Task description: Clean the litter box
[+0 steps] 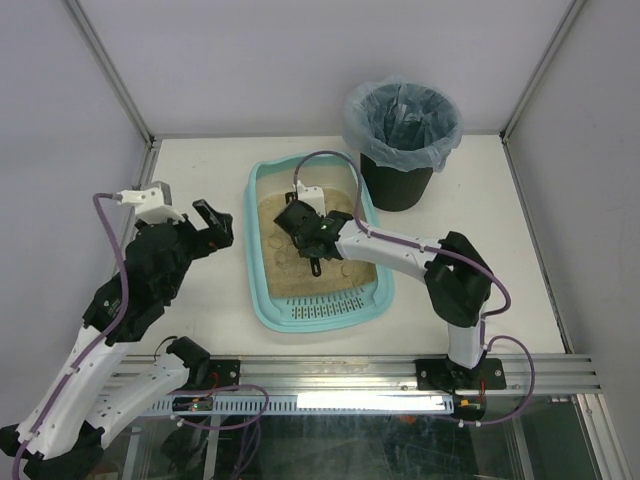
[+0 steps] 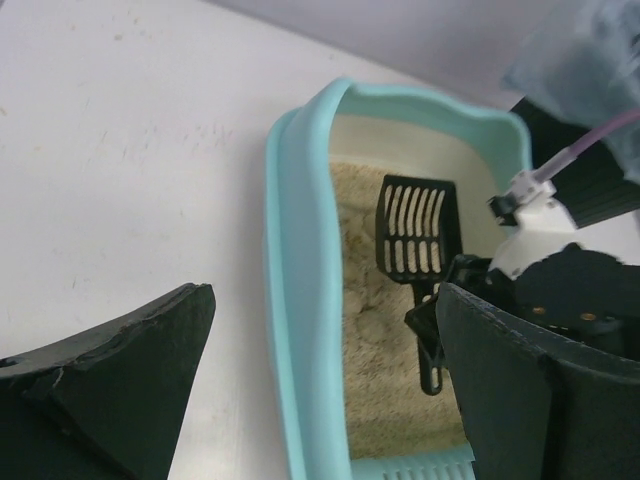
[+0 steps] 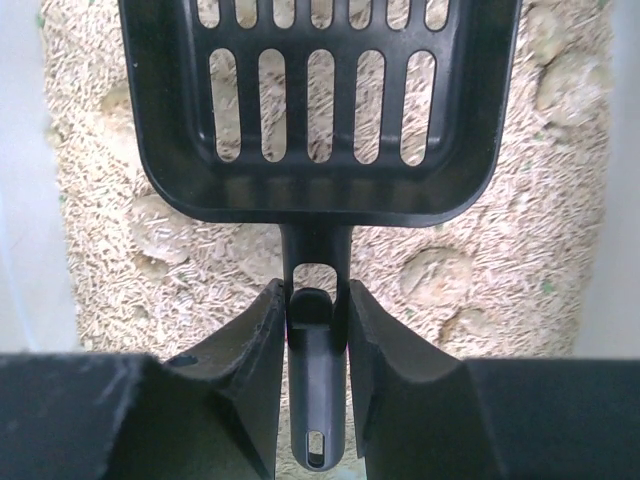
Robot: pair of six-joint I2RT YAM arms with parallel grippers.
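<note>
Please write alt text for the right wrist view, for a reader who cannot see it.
The right gripper pinches the handle of a black slotted scoop, whose empty head is over the beige litter. Several pale clumps sit in the litter, and the litter box wall shows at both sides.

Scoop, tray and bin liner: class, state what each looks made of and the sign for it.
Scoop: probably moulded plastic, matt black, clean-edged slots. Tray: plastic, smooth teal with soft sheen, rounded rim. Liner: thin translucent film, seemingly plastic, crinkled folds.
</note>
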